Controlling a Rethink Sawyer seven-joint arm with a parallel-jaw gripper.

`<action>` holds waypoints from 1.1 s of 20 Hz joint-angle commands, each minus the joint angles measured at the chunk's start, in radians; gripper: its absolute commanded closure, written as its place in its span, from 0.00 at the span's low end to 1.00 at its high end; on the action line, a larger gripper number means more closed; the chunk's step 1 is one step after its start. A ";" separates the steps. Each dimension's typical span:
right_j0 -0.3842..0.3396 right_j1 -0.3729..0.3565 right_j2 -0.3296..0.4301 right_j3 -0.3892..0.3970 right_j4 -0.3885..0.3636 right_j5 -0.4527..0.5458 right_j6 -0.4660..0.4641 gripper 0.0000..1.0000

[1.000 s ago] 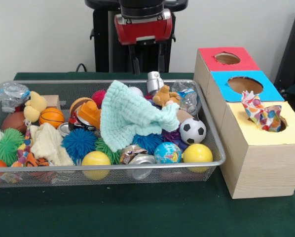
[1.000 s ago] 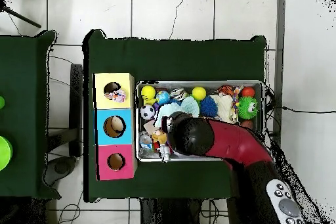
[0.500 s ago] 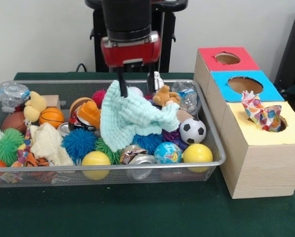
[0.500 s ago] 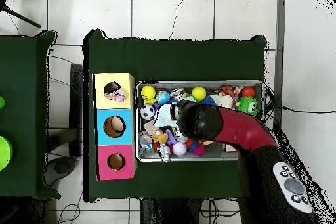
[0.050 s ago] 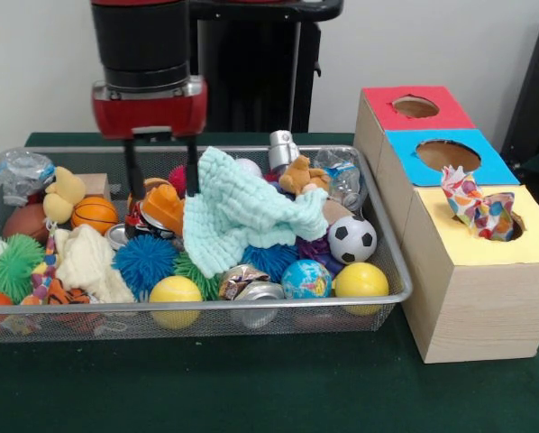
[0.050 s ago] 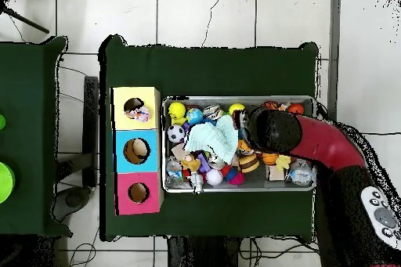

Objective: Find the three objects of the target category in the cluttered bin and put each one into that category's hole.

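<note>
The gripper [image 5: 163, 180] hangs over the wire-mesh bin [image 5: 391, 271] with its two dark fingers [image 5: 192, 168] spread wide and empty, straddling an orange toy [image 5: 165, 208]; the right-hand fingertip sits just beside the edge of the mint-green knitted cloth [image 5: 247, 211]. A patterned cloth [image 5: 478, 207] pokes out of the hole in the yellow box [image 5: 486, 271], next to the blue box [image 5: 450, 158] and red box [image 5: 414, 106]
</note>
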 commanded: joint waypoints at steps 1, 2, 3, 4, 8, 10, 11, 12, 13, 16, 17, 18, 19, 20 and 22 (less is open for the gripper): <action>-0.058 0.066 0.107 -0.149 -0.089 0.201 -0.290 0.00; -0.069 0.080 0.117 -0.166 -0.097 0.211 -0.305 0.00; -0.076 0.093 0.126 -0.178 -0.107 0.218 -0.315 0.00; -0.086 0.112 0.136 -0.189 -0.117 0.215 -0.327 0.00; -0.116 0.187 0.169 -0.221 -0.152 0.198 -0.345 0.00; -0.126 0.210 0.178 -0.233 -0.169 0.200 -0.342 0.00; -0.131 0.222 0.182 -0.242 -0.177 0.203 -0.342 0.00; -0.136 0.237 0.188 -0.254 -0.183 0.208 -0.345 0.00; -0.140 0.251 0.191 -0.263 -0.188 0.218 -0.347 0.00; -0.163 0.299 0.210 -0.294 -0.204 0.221 -0.366 0.00; -0.169 0.311 0.215 -0.301 -0.209 0.220 -0.370 0.00; -0.175 0.325 0.219 -0.312 -0.217 0.218 -0.373 0.00; -0.183 0.335 0.225 -0.315 -0.224 0.210 -0.375 0.00; -0.190 0.347 0.231 -0.320 -0.229 0.205 -0.377 0.00; -0.200 0.368 0.240 -0.330 -0.238 0.206 -0.378 0.00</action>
